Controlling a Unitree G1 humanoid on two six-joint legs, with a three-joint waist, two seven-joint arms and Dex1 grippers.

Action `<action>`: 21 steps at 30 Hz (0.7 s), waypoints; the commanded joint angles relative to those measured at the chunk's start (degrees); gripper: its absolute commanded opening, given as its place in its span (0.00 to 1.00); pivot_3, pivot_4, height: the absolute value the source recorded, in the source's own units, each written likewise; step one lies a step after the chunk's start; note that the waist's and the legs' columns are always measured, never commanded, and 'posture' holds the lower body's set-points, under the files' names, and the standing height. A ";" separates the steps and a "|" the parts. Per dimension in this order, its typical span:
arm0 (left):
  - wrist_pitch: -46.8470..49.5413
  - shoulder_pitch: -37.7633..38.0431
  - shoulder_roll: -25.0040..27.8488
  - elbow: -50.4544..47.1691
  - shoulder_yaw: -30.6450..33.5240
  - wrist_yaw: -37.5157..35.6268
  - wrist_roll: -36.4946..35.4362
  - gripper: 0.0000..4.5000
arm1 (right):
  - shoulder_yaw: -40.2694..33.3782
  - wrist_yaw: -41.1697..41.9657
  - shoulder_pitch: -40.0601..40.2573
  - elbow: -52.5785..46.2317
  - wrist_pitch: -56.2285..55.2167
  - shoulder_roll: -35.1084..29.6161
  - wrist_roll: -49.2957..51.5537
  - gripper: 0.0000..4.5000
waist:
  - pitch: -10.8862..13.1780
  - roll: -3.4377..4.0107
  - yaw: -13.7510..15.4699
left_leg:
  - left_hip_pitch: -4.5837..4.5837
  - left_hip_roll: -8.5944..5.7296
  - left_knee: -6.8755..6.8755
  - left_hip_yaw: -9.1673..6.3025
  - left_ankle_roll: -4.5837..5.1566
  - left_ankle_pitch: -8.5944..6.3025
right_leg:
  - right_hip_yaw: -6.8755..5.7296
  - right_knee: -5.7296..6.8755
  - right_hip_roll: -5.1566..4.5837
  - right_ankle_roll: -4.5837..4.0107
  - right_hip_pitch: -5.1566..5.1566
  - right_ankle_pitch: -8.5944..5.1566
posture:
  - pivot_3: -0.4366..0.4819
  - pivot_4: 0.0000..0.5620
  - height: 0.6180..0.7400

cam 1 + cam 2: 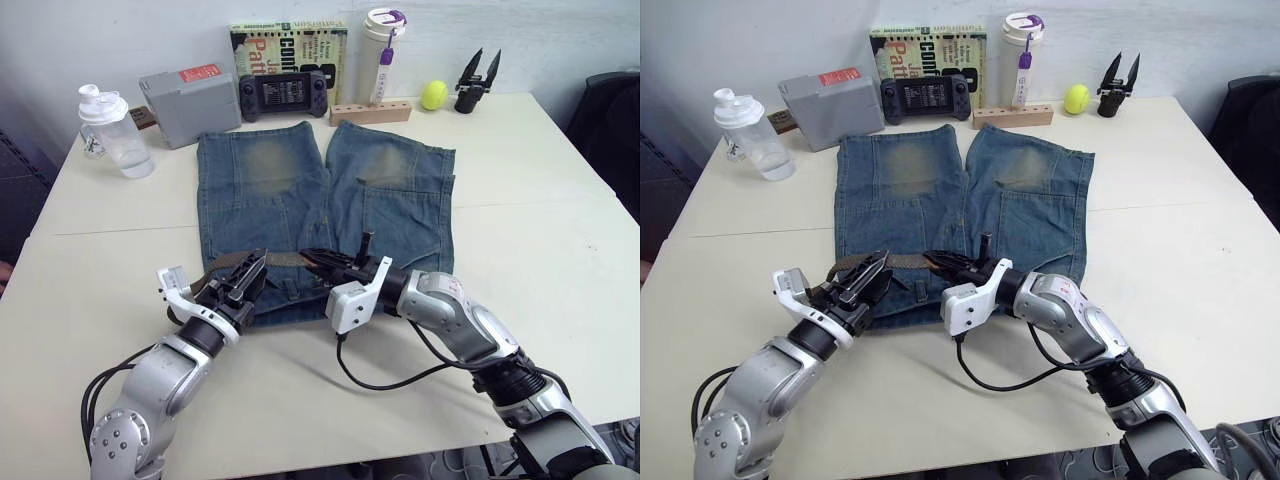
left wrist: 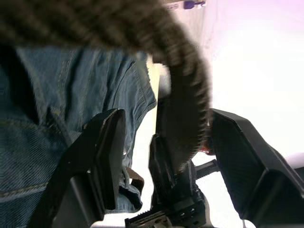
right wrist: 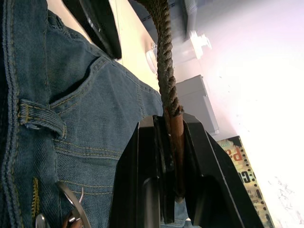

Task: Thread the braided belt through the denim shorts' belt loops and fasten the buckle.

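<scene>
**Belt held by the right jaws only at the waistband, with room to slip**

While the head views show the denim shorts spread flat on the pale counter, waistband toward the robot, the braided belt runs along that waistband from the left gripper to the right gripper. Both sets of jaws are near the middle of the waistband, close to each other. My concern here is collision: the two sets of fingers are only a short way apart, so a small inward move could knock them together or drag the soft denim into a bunch.

Seen from the left wrist, the jaws stand apart, and the belt curves down between them, a thick, rope-like brown weave with a rough ridged surface. I judge it unheld on this side, so it may slide free if pulled.

From the right wrist, the jaws are clamped on the belt's smooth, flat leather end, just where the twisted braid begins. Beside them lie a belt loop, a narrow stitched denim strip, and the buckle, a thin grey metal frame. A stiff braid could snag on that loop or twist under tension.
</scene>
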 commanded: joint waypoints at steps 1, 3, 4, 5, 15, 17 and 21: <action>-1.50 -2.45 -1.27 1.11 -0.64 1.54 -0.28 0.29 | -0.84 0.54 0.51 -1.28 0.05 0.43 1.50 0.00 | 0.00 0.00 0.04 | 0.00 0.00 0.00 0.00 0.00 0.00 | 0.00 -0.01 0.01 0.00 0.00 0.00 | 0.48 0.27 0.92; -1.95 -2.59 -1.77 1.18 -0.68 2.06 -0.29 0.17 | -0.83 0.63 0.66 -1.34 -0.05 0.33 1.57 0.00 | 0.00 0.00 0.09 | 0.00 0.00 0.00 -0.01 0.00 0.00 | 0.00 -0.01 0.01 0.00 0.00 0.00 | 0.48 0.27 0.92; -1.87 -2.70 -1.70 1.26 -0.71 2.04 -0.28 0.11 | -0.87 0.71 0.75 -1.46 -0.06 0.28 1.63 0.00 | 0.00 0.00 0.12 | -0.01 0.00 0.01 -0.01 0.00 0.00 | -0.01 -0.01 0.00 0.00 0.01 0.00 | 0.48 0.27 0.92; -1.78 -2.83 -1.61 1.35 -0.73 1.99 -0.34 0.04 | -0.91 0.83 0.82 -1.58 -0.03 0.28 1.70 0.00 | 0.00 0.00 0.04 | -0.01 0.00 0.01 -0.01 0.00 0.00 | -0.01 -0.04 0.00 0.00 0.01 0.00 | 0.48 0.27 0.92; -0.64 -2.53 -1.44 2.88 0.44 -0.28 -1.49 0.04 | -1.83 3.95 1.77 -2.87 3.99 0.75 5.35 0.00 | 0.00 0.00 0.11 | -0.02 0.01 0.00 -0.03 0.00 0.00 | -0.02 -0.07 0.02 0.00 0.02 0.00 | 0.48 0.27 0.92; -0.23 -2.00 -1.29 3.27 0.81 -0.96 -1.76 0.04 | -2.03 4.28 1.75 -3.11 4.68 0.81 5.78 0.00 | 0.00 0.00 0.10 | -0.02 0.01 0.00 -0.03 0.00 0.00 | -0.02 -0.07 0.02 0.00 0.02 0.00 | 0.48 0.27 0.92; 0.32 -1.82 -1.15 3.90 1.18 -1.96 -1.84 0.00 | -3.20 4.94 2.00 -3.62 7.09 1.53 8.52 0.26 | 0.00 0.00 0.12 | -0.02 0.01 0.00 -0.03 0.00 0.00 | -0.02 -0.07 0.02 0.00 0.02 0.00 | 0.48 0.27 0.92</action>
